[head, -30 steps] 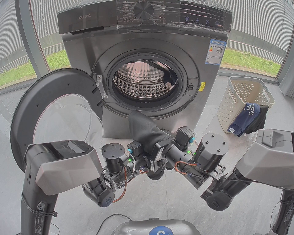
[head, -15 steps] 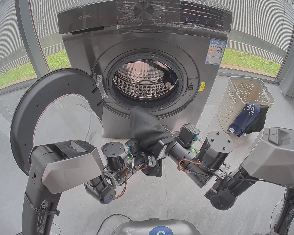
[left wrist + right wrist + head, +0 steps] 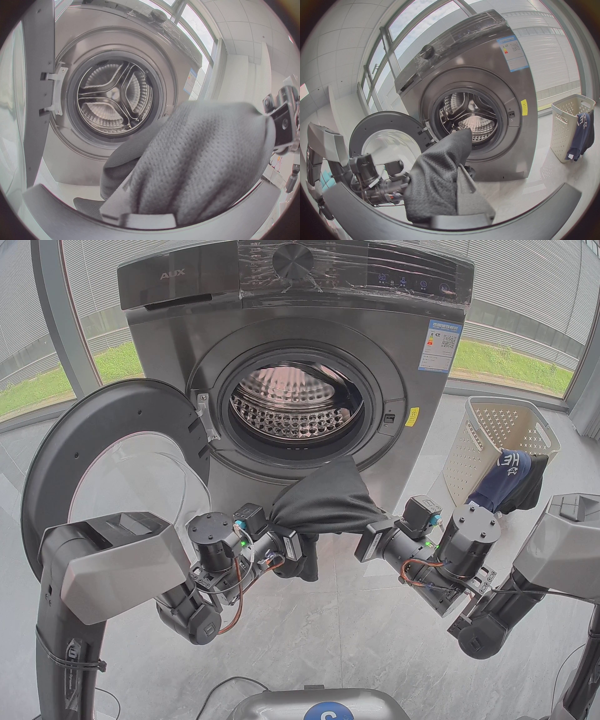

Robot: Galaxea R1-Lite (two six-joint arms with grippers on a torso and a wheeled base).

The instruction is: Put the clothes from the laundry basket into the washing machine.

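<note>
A dark grey garment (image 3: 328, 502) hangs stretched between my two grippers, just below the washing machine's open drum (image 3: 294, 405). My left gripper (image 3: 292, 546) is shut on its left end, my right gripper (image 3: 370, 535) on its right end. The cloth (image 3: 193, 156) covers the fingers in the left wrist view, with the drum (image 3: 112, 97) behind it. From the right wrist, the garment (image 3: 440, 178) drapes over the jaws before the drum (image 3: 470, 115). The white laundry basket (image 3: 500, 427) stands right of the machine, a blue garment (image 3: 500, 480) and a dark one (image 3: 534, 480) over its rim.
The machine's round door (image 3: 112, 446) stands swung open to the left, close by my left arm. Bare grey floor tiles (image 3: 350, 640) lie in front of the machine. Windows run behind the machine and the basket (image 3: 568, 125).
My two grippers have drawn apart, left going left and right going right. The dark garment, bunched upright before, is now pulled wide between them.
</note>
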